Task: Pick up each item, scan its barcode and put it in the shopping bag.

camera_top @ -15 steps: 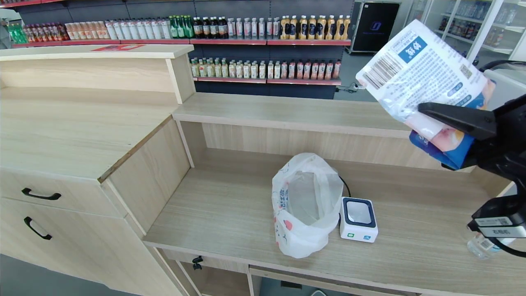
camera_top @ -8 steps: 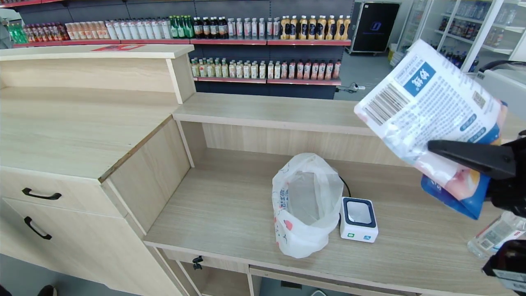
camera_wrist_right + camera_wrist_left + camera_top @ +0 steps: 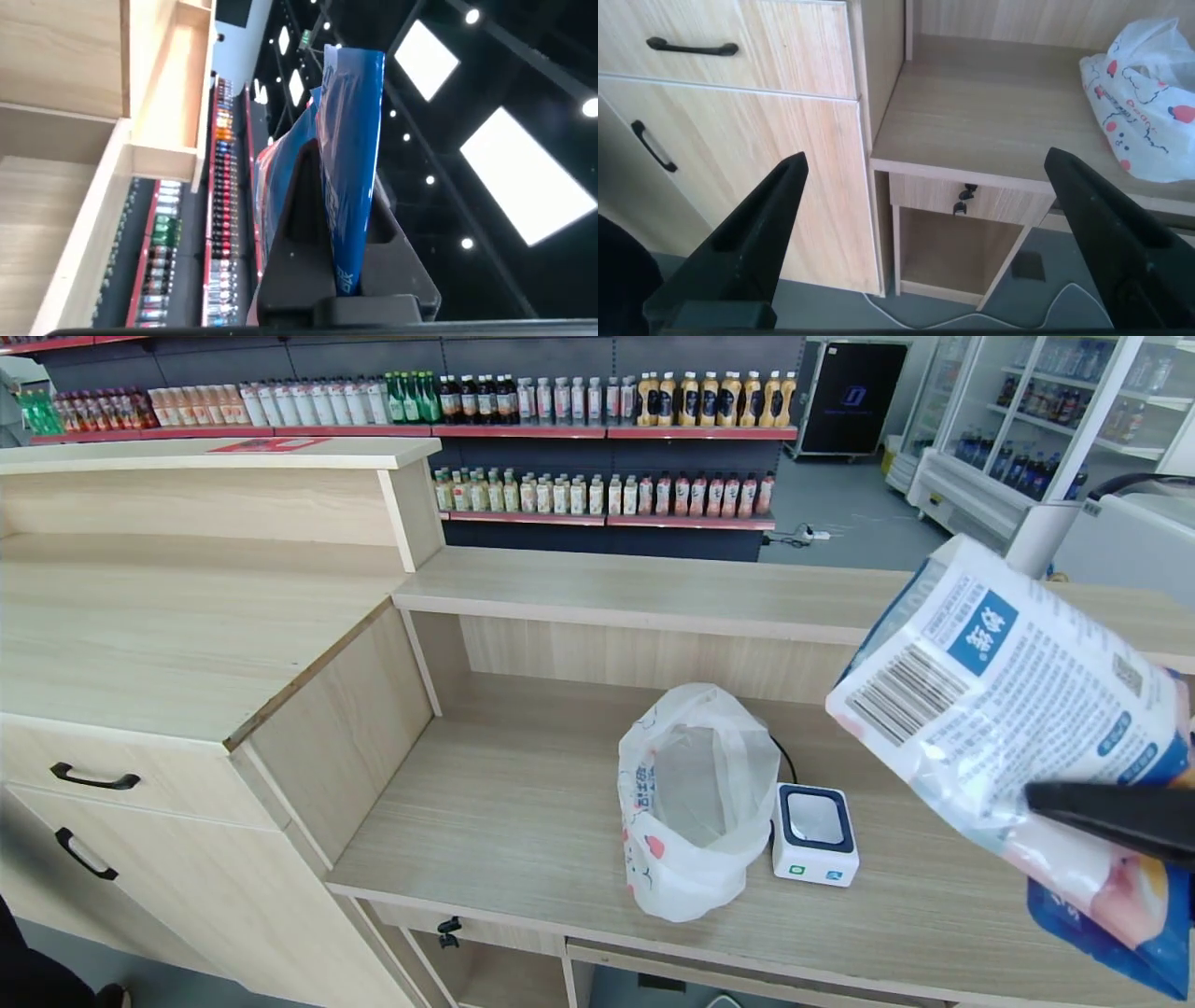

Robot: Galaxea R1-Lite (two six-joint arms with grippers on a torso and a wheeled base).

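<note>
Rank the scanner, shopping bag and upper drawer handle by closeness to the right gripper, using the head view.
1. The scanner, on the counter to the left of the right gripper, which grips the packet.
2. The shopping bag, beside the scanner on its left.
3. The upper drawer handle, on the cabinet at far left.

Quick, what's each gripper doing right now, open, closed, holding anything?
Left gripper: open, holding nothing.
Right gripper: closed on the white and blue packet.

A shop: bottle-stocked shelves (image 3: pixel 560 411), drink fridges (image 3: pixel 1027 420), wooden checkout counter (image 3: pixel 579 803) with barcode scanner (image 3: pixel 814 833)
</note>
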